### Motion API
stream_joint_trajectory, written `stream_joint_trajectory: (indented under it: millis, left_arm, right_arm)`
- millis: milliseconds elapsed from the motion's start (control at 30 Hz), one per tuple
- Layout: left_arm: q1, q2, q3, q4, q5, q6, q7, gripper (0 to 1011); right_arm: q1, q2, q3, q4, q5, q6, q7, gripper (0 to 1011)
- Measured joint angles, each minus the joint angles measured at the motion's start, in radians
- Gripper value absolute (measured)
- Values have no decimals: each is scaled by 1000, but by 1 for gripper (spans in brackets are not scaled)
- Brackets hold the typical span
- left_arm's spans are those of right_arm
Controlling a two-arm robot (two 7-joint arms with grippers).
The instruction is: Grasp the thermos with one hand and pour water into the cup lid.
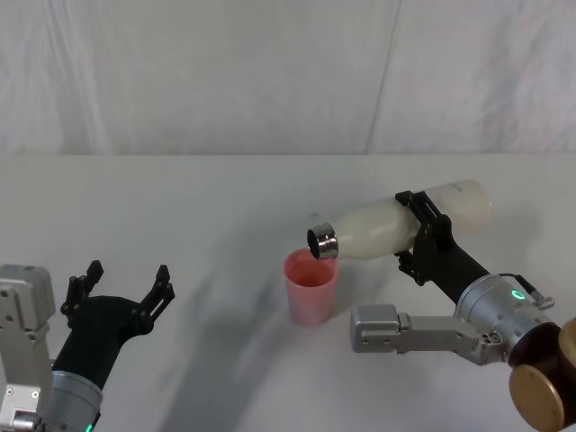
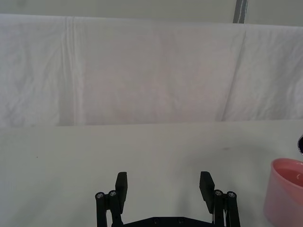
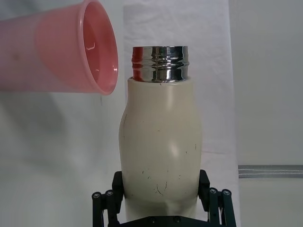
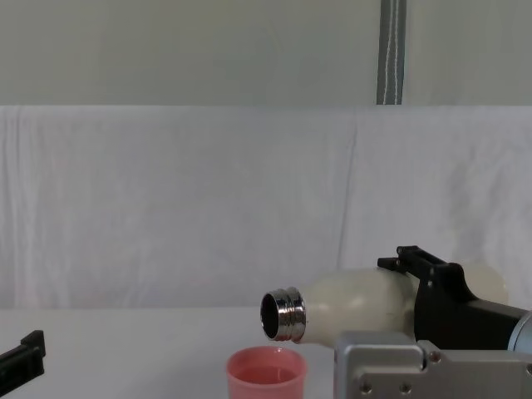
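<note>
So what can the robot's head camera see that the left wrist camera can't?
Head view alone: the right gripper clamped on the tipped thermos, its steel neck over the cup. Left wrist view alone: the cloth backdrop's top edge and a grey pole behind it. Both share the pink cup lid, the white table and the open, empty left gripper.

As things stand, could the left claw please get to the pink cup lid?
Probably yes: the left claw is open, with bare table between it and the cup lid. But the thermos, held by the right claw, is tipped just over the lid's rim.
</note>
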Motion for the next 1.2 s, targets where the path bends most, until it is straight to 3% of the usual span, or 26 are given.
stream_joint_trajectory:
  millis: [1200]
  left_arm:
    - [0,0,0,0,0,0,0,1001]
  right_arm:
    - [16,19,-10,-10,-25,6,12,950]
